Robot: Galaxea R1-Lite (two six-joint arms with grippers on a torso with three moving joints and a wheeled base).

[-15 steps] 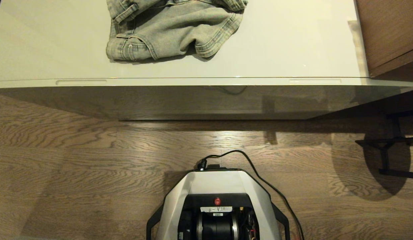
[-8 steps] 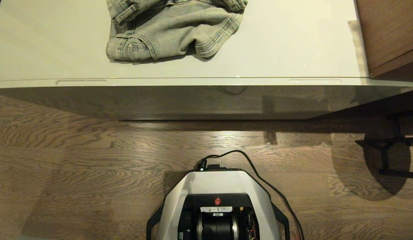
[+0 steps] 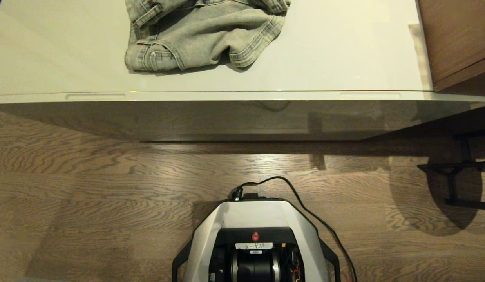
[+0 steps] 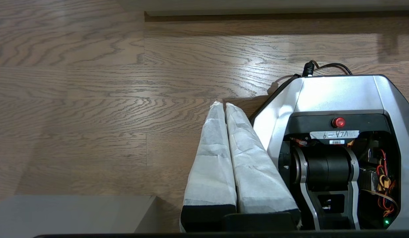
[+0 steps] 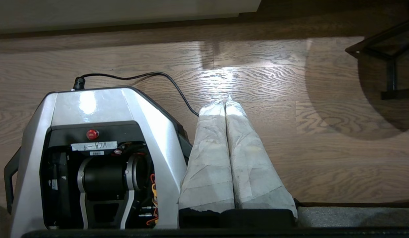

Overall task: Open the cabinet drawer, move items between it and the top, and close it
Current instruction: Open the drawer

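Two claws are seen only in their own wrist views, each hanging beside the robot base (image 3: pixel 255 235) above the wooden floor (image 3: pixel 89 188). The left claw (image 4: pixel 224 104) is pressed fully together, its white-wrapped fingers (image 4: pixel 211 158) touching along their length, and nothing is held between them. The right claw (image 5: pixel 226 102) is likewise closed tight, its fingers (image 5: pixel 247 158) side by side, with nothing gripped. Neither arm appears in the head view.

In the head view, the top (image 3: pixel 344 51) of the cabinet is spread across the upper part of the frame as a glossy off-white counter. A crumpled pair of light denim jeans (image 3: pixel 203 35) is laid on it at the upper centre, partly cut off by the upper edge of the frame. No sealed slipper packs can be made out anywhere in the views. The drawer front (image 3: pixel 242 117) below the counter's edge is seen flush and closed, reflecting the floor. Brown wooden furniture (image 3: pixel 458 39) is placed at the upper right, and a black metal stand (image 3: pixel 454 168) is seen at the right edge. A black cable (image 3: pixel 305 207) is run from the base toward the lower right.
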